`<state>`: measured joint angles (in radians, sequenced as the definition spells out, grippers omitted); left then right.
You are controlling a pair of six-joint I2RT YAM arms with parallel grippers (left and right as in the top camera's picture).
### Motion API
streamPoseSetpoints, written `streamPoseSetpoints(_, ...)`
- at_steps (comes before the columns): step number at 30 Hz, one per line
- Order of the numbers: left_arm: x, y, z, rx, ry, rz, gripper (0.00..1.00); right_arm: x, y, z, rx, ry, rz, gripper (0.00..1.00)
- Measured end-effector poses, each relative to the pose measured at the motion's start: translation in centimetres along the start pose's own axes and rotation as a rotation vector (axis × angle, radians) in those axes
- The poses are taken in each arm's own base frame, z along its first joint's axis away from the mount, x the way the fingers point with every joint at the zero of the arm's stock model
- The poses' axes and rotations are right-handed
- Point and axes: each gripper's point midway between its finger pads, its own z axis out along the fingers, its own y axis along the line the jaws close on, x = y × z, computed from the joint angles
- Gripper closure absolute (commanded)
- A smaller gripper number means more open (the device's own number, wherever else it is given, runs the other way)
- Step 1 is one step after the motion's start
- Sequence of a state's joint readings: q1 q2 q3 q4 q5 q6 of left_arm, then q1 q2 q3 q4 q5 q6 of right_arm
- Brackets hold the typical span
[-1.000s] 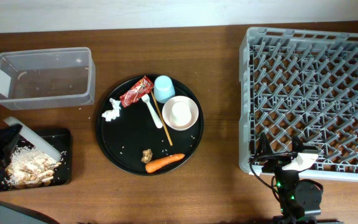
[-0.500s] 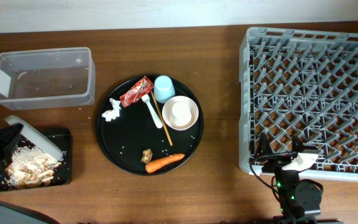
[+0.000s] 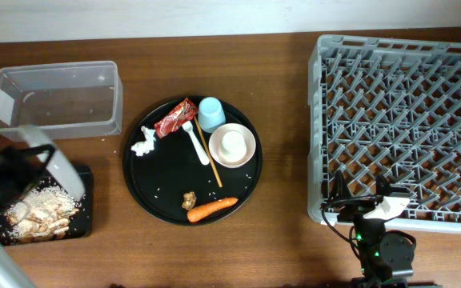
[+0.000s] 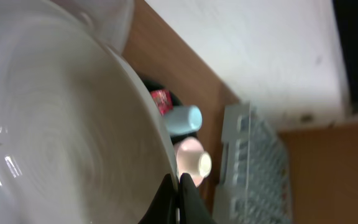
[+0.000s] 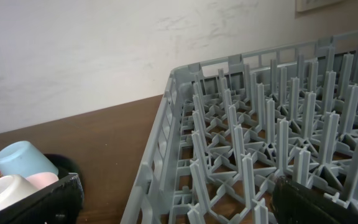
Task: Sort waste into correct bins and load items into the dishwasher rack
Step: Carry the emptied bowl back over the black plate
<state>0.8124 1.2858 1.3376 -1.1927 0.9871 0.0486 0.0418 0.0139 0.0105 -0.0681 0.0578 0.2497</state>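
Plate [image 3: 54, 164] is gripped by its rim in the closed left gripper [image 4: 180, 198], tilted over the near-left black tray [image 3: 85, 226], seemingly so rice [image 3: 42, 206] is shed there. Right gripper [image 3: 364, 210] is spread wide, unladen, at the near edge of the dishwasher rack [image 3: 317, 128].

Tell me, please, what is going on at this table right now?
The left gripper is shut on the round white plate, holding it tilted over the shallow black tray, where rice and brown scraps lie. The right gripper sits open at the near edge of the dishwasher rack, which holds nothing. The carrot, red wrapper, tissue, blue cup and bowl sit on the round black tray.
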Motion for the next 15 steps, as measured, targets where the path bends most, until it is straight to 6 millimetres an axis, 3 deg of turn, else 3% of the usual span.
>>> streamPoseSetpoints(5,3.2,-4.2,1.6,-0.019,0.088,0.188,1.00,0.0,0.0,0.0,0.000,0.000,0.000,0.01)
streamPoseSetpoints(15,10.7,-8.8,6.2,-0.051,0.352,0.443,0.99,0.0,0.0,0.0,0.000,0.000,0.000,0.01)
